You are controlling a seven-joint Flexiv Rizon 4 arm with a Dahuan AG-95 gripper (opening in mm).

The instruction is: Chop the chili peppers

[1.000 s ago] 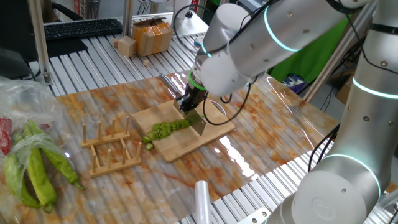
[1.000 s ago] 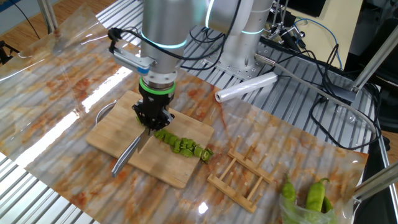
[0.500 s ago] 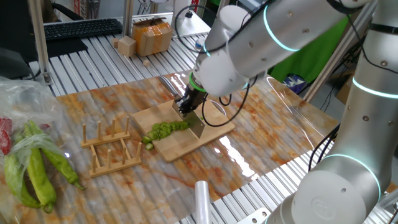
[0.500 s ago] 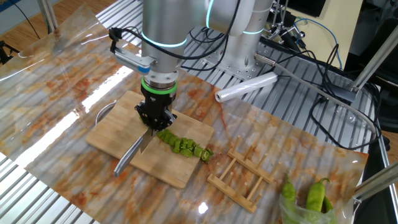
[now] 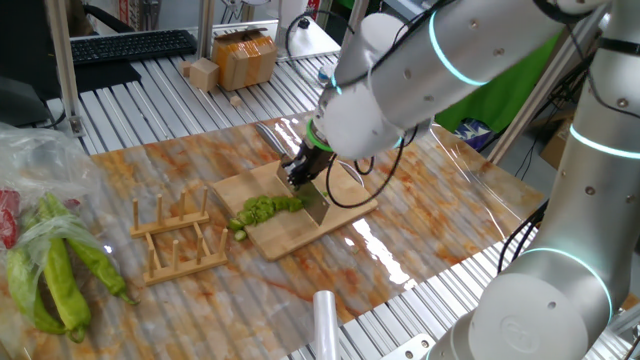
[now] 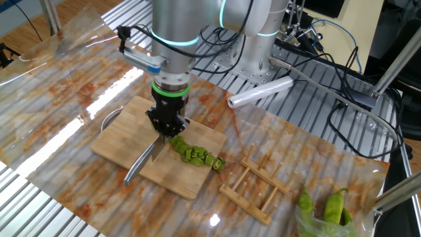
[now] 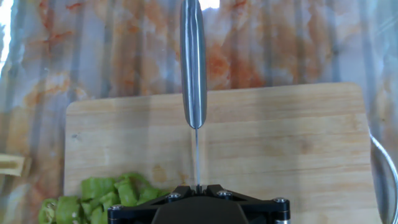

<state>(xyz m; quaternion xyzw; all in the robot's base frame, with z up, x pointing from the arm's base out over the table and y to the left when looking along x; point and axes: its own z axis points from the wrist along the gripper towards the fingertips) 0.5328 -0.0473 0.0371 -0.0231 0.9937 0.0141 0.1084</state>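
Gripping knife [image 6: 146, 160] tight, gripper [image 6: 167, 126], hand view alone shows blade edge-on beside chili pieces [image 7: 102, 198]

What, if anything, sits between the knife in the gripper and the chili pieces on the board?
Nothing visible does. The gripper is shut on the knife, whose blade stands right beside the near end of the chopped chili peppers on the cutting board. Only bare board shows between the blade and the chili pieces in the hand view.

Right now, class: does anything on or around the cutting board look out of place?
One chili piece has slipped off the cutting board onto the table beside the wooden rack; the other chopped chili pieces remain on the board.
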